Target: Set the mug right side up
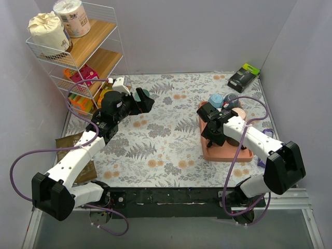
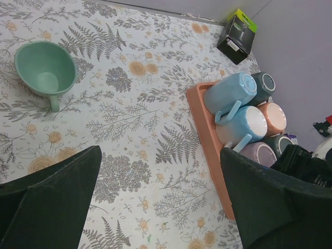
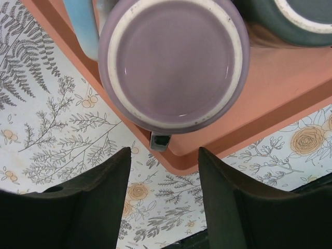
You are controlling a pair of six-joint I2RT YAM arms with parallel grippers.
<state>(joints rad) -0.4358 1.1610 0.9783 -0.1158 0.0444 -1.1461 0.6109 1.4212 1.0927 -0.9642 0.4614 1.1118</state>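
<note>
Lavender ceramic mug, inverted: only the base shows; walls and mouth are hidden beneath it, and the handle is reduced to a dark stub. Not made out beneath the right arm in the top view.
Pale blue glazed mug: cut by the right wrist view's upper edge.
Dark teal mug: cut by the upper and right edges.
Salmon plastic tray: one corner framed; from above, the centre lies under the arm.
Right gripper: finger bases cut by the lower edge.
Left gripper: likewise in the left wrist view.
Brown flat packet: partly under the left arm.
Black-and-green carton: print too small to read.
</note>
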